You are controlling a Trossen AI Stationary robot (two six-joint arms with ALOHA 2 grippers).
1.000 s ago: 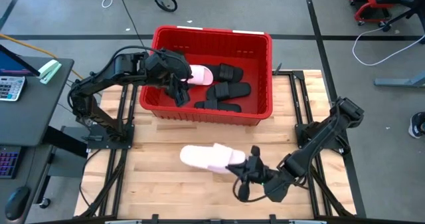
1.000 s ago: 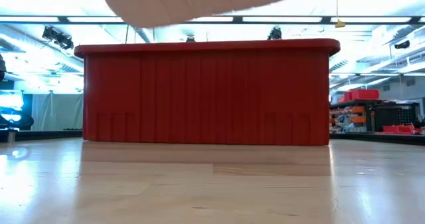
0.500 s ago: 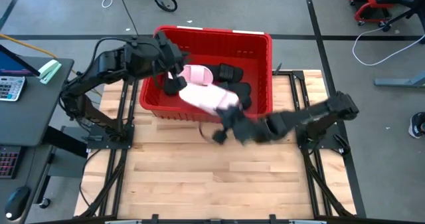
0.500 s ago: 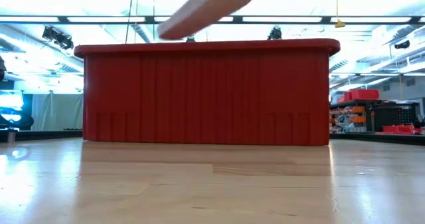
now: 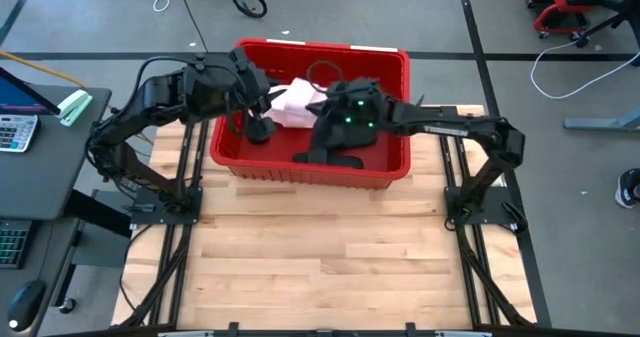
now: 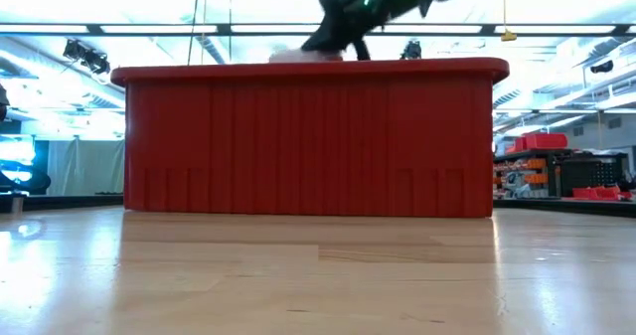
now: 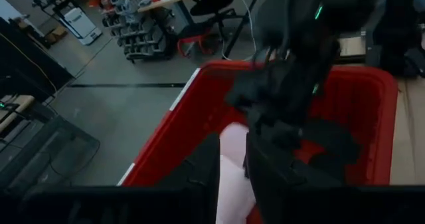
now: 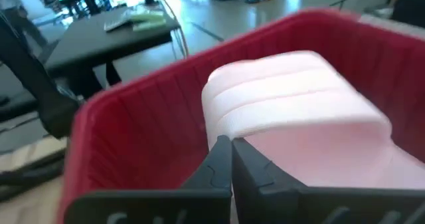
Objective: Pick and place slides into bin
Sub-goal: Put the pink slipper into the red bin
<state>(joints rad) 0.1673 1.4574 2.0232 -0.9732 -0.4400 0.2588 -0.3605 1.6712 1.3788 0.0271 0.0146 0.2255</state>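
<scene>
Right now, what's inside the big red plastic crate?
In the red crate: pale pink slides and at least one black slide, with both grippers above, left and right. The arms cover any others.

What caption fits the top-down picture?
Right tool carries a pink slide over the red bin.

Grey floor [image 5: 100,17] crossed by dark tape lines; pale wood-plank table [image 5: 330,247]; dark desk [image 5: 45,167] at one side with calculator [image 5: 15,132]; red chair base [image 5: 565,7] in far corner; white cable [image 5: 570,62]; ceiling strip lights [image 6: 89,29] overhead.
</scene>
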